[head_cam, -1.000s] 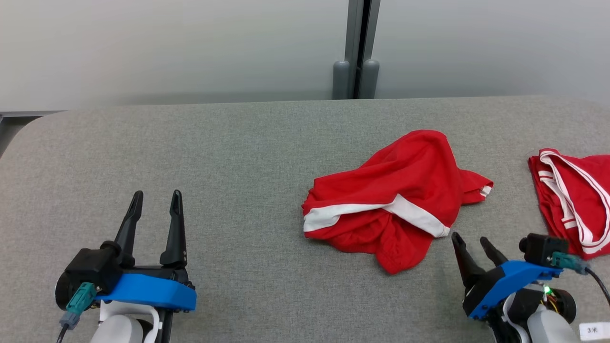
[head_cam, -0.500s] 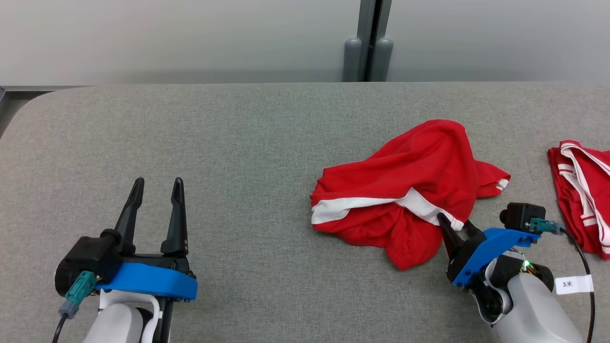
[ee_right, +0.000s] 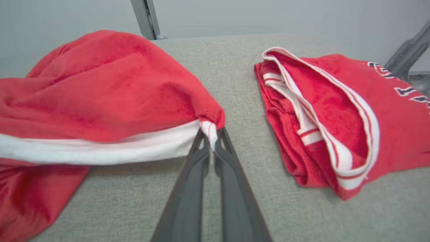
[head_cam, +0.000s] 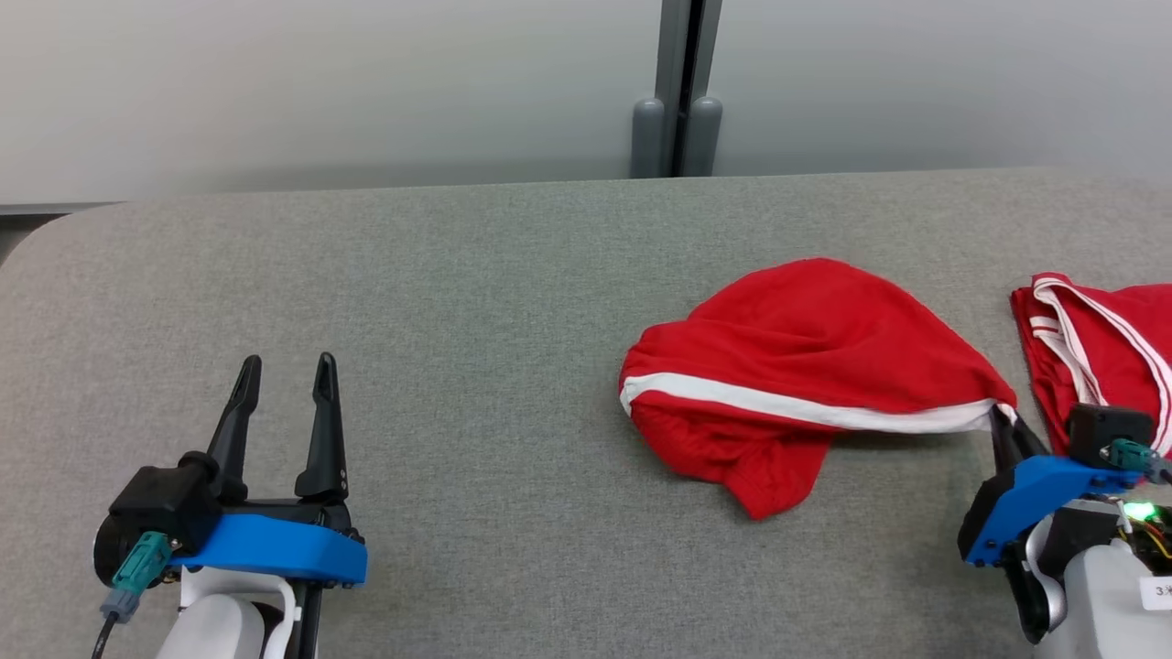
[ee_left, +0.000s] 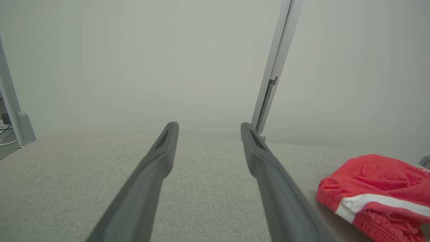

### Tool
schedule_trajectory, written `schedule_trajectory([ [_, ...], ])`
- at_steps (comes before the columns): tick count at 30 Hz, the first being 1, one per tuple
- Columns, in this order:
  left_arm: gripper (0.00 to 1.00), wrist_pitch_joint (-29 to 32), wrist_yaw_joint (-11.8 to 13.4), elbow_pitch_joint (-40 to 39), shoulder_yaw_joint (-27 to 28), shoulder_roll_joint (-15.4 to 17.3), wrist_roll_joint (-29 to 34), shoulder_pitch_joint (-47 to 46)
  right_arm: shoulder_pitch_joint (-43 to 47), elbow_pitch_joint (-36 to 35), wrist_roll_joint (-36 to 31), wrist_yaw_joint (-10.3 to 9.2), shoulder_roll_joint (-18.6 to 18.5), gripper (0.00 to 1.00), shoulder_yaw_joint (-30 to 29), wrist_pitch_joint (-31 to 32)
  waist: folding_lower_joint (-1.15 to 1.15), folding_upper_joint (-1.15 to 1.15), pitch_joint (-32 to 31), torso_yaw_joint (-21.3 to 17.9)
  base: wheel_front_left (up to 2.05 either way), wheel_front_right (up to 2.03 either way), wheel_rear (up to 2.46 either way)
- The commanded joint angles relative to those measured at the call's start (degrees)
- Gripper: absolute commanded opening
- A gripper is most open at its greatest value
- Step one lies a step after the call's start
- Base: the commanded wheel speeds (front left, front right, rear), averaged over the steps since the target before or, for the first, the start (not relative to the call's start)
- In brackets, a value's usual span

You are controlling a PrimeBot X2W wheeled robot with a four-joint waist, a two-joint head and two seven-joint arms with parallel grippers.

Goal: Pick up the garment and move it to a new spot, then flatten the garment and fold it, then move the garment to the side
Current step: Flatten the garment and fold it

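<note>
Right gripper fingers just snapped closed on white-striped hem of garment, corner now stretched taut rightward. Bulk lies on desk, right of centre. Left gripper fingers open, idle. Corner still pinched; right gripper starting to open.

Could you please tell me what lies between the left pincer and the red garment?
Bare grey tabletop separates left pincer and garment, per the head view.
</note>
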Motion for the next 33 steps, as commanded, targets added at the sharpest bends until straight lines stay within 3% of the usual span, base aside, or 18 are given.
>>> schedule_trajectory([
  [1, 1.0, -0.2, 0.2, -0.1, 0.1, 0.1, -0.1, 0.4, 0.7, -1.0, -0.5, 0.01, 0.2, 0.0, -0.4, 0.2, 0.0, 0.0, -0.4, -0.5, 0.0, 0.0, 0.0],
  [3, 1.0, -0.2, 0.3, -0.2, 0.1, 0.0, -0.1, 0.6, 2.3, -3.7, -3.0, 0.01, 0.5, 0.01, -1.2, 1.0, 0.0, 0.0, -0.6, -1.0, 0.0, 0.0, 0.0],
  [5, 1.0, -0.3, 0.3, -0.2, 0.1, 0.0, -0.1, 0.7, 3.3, -6.3, -3.4, 0.01, 0.9, 1.0, -1.2, 0.6, 0.0, 0.0, -0.9, -1.3, 0.0, 0.0, 0.0],
  [21, 1.0, -0.3, -0.1, 0.5, 0.1, -0.6, 0.2, 2.2, 14.7, -23.7, 1.2, 0.01, 1.5, 1.0, 8.1, -9.0, 0.0, 0.0, -2.7, -1.4, 0.0, 0.0, 0.0],
  [26, 1.0, -0.3, -0.2, 0.2, 0.6, -1.4, 0.6, 3.4, 17.1, -26.6, 2.3, 0.01, 1.5, 1.0, 9.3, -8.0, 0.0, 0.0, -2.7, -2.2, 0.0, 0.0, 0.0],
  [33, 1.0, 0.4, -2.5, 2.9, -2.8, -2.9, 1.1, 1.8, 17.7, -28.5, 2.8, 0.01, 1.5, 1.0, 10.0, -6.5, 0.0, 0.0, -2.2, -3.8, 0.0, 0.0, 0.0],
])
